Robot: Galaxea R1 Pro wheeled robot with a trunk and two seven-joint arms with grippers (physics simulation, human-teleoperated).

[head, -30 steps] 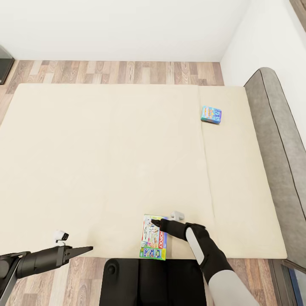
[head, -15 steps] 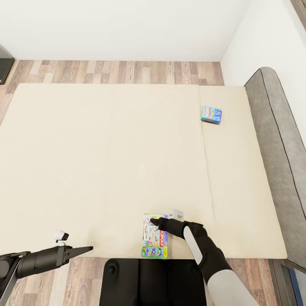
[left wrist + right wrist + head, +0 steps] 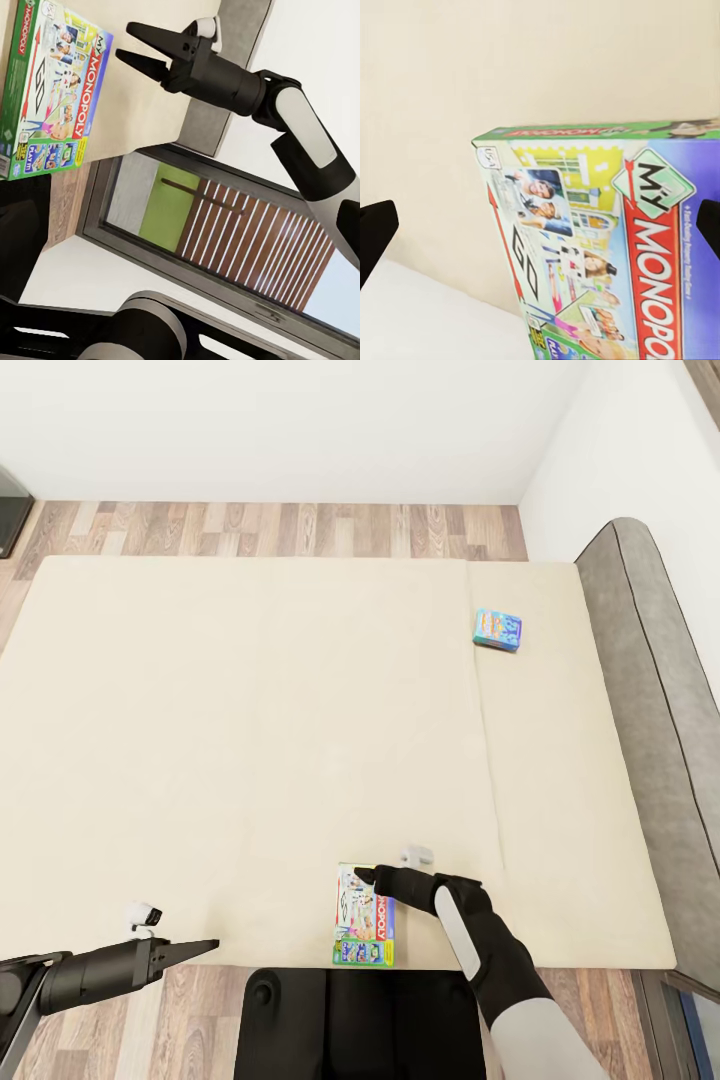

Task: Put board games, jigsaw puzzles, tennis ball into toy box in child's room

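The right gripper (image 3: 366, 876) is hovering with fingers spread wide over the white-and-green board game (image 3: 364, 916) at the bed's (image 3: 250, 760) near edge, the blue one (image 3: 497, 629) lying far off, both awaiting collection.

You are looking down on a wide bed (image 3: 250, 760) with a beige mattress, split by a seam that runs crosswise near the headboard side. A grey padded headboard (image 3: 650, 740) curves along its right edge. Beyond the far side of the bed lies a strip of wood-plank floor (image 3: 280, 530) in mixed brown and grey tones, meeting plain white walls (image 3: 300, 420) that form a corner at the upper right. A dark piece of furniture (image 3: 10, 510) shows at the far left edge. The light is even and soft.
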